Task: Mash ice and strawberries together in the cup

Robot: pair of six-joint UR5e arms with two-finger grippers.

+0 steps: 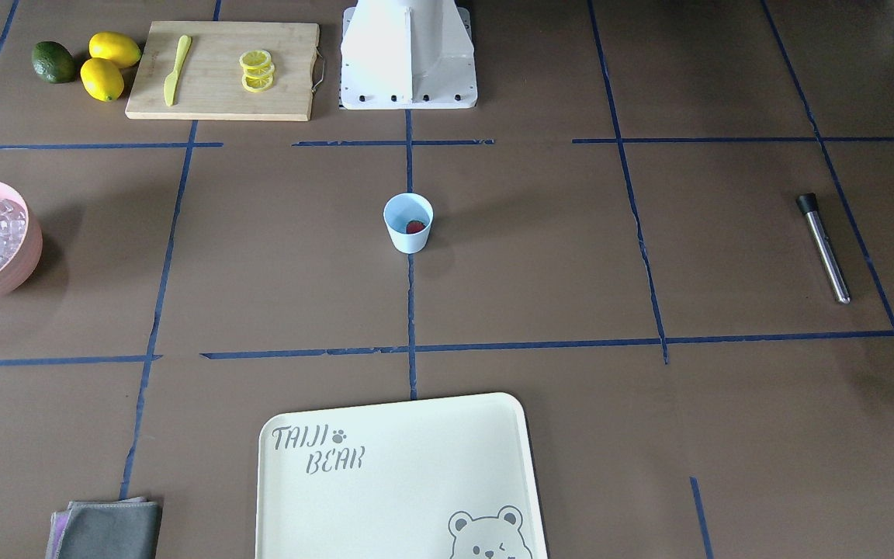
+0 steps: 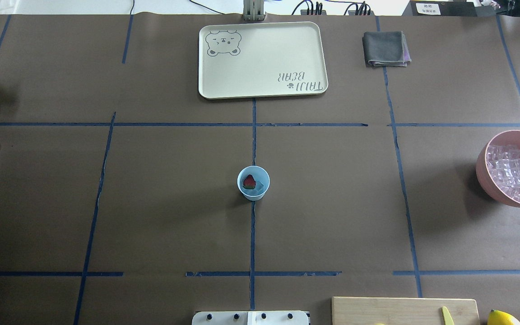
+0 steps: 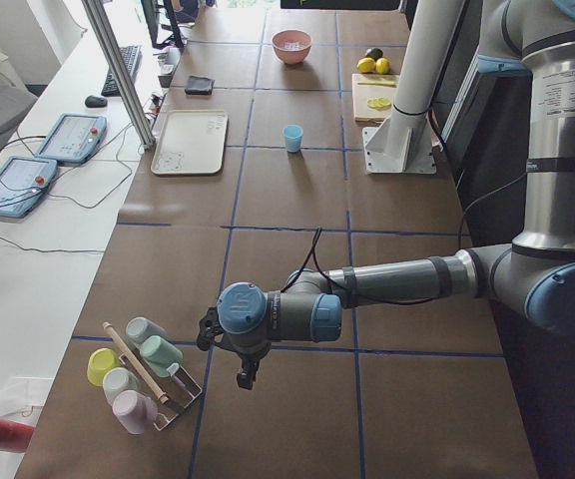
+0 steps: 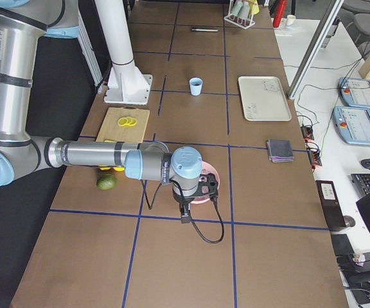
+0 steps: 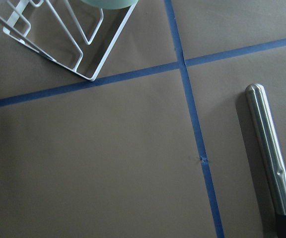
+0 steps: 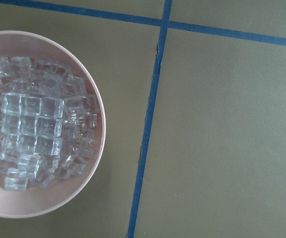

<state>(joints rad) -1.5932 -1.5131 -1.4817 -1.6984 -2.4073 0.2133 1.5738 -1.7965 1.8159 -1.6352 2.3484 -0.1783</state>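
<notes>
Cup upright at surface centre; strawberry, ice inside. Likely light, tippy: steady by wall. Steel masher lies flat; smooth, likely slippery, grip mid-shaft. Left end effector, right end effector: spread or pressed, cannot tell.

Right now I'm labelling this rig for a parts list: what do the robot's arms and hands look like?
The left arm and right arm are silver-grey tubes with light blue caps at the joints. The left hand and right hand are small and black, each with a black cable looping alongside.
</notes>
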